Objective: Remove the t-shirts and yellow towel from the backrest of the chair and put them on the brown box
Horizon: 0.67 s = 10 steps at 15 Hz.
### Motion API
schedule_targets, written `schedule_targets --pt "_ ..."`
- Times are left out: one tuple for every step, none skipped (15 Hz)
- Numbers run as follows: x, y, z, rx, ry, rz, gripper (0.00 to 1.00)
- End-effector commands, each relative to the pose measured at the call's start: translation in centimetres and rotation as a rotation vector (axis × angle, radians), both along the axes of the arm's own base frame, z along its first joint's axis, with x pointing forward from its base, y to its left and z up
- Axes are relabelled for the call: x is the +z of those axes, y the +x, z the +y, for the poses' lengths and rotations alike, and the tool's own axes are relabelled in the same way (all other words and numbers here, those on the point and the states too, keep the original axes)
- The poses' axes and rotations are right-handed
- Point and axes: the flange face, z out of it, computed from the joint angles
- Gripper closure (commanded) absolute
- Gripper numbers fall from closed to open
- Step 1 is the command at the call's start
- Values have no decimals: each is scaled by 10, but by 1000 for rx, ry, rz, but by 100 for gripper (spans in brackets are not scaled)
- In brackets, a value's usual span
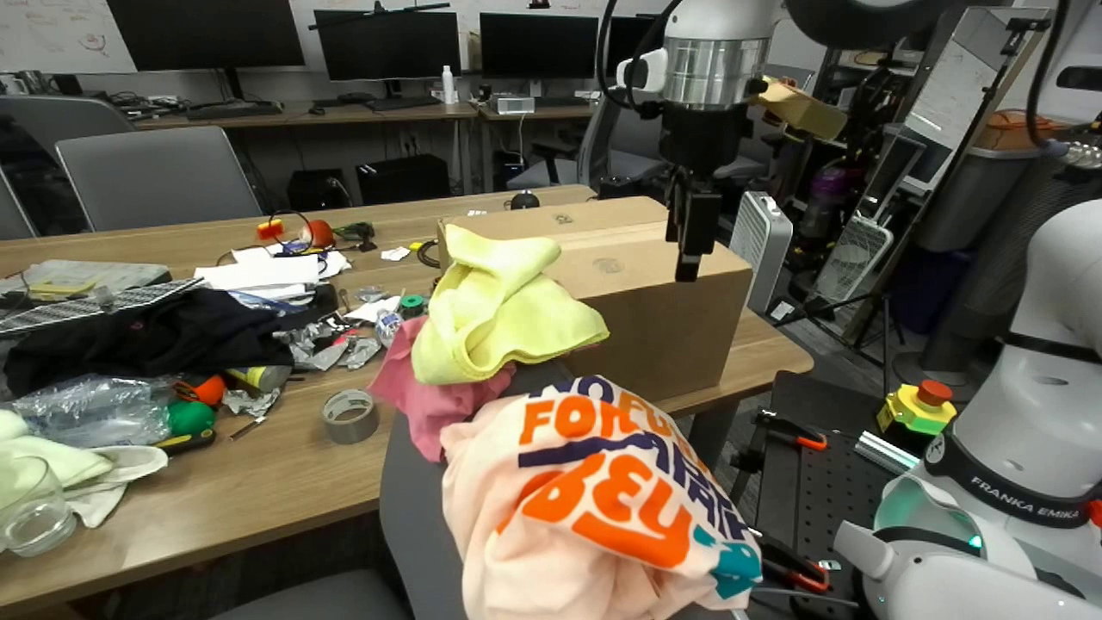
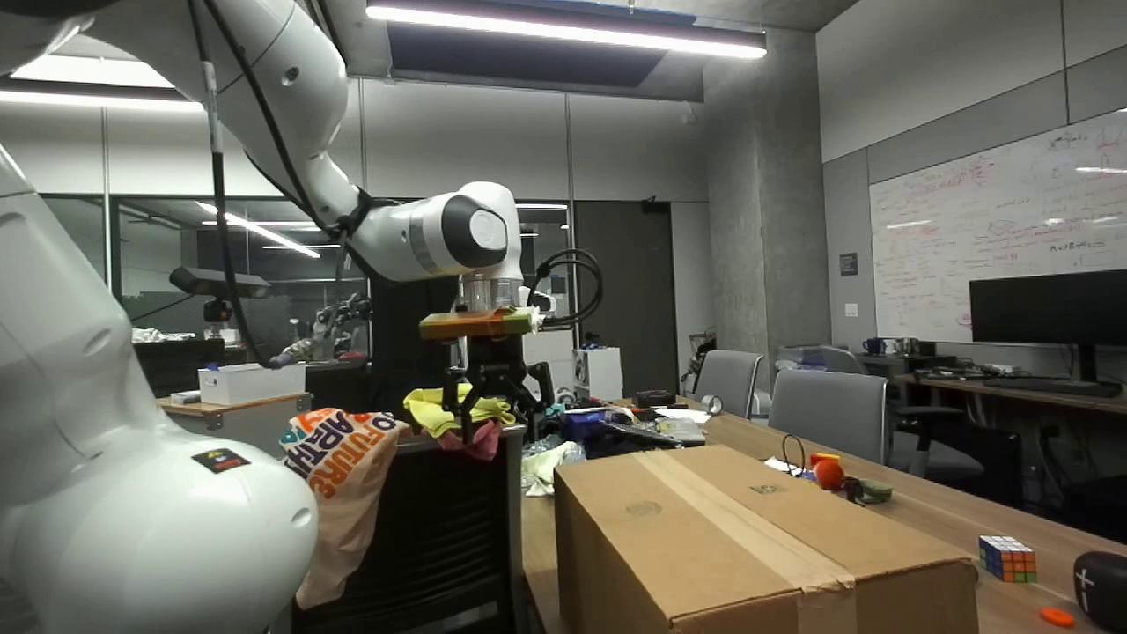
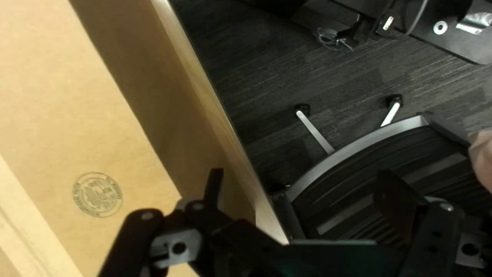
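Observation:
The yellow towel lies over a pink cloth on the chair's backrest; both also show in an exterior view, the towel partly behind the gripper. A peach t-shirt with orange and navy lettering hangs beside them on the same backrest. A bit of pale cloth shows at the wrist view's right edge. The closed brown box stands on the table beside the chair. My gripper is open and empty, above the gap between box and chair.
The wooden table bears a tape roll, a black cloth, plastic wrap and other clutter. A black stand with a yellow and red emergency stop is near the robot base. A Rubik's cube lies by the box.

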Motion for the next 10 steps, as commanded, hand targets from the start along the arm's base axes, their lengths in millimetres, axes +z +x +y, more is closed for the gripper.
schedule_targets --pt "11 -7 38 26 45 -8 0" --pt "11 -8 50 33 58 -2 0" --pt "11 -9 59 37 74 7 0" --pt "11 -8 70 34 88 13 0" --pt "12 -9 77 32 105 19 0" --pt "14 -9 86 26 124 29 0" --pt "16 -8 94 16 140 30 0" --pt "17 -6 100 5 159 38 0" --pt "19 -5 105 -3 172 43 0" --pt "20 -3 112 -16 193 50 0"
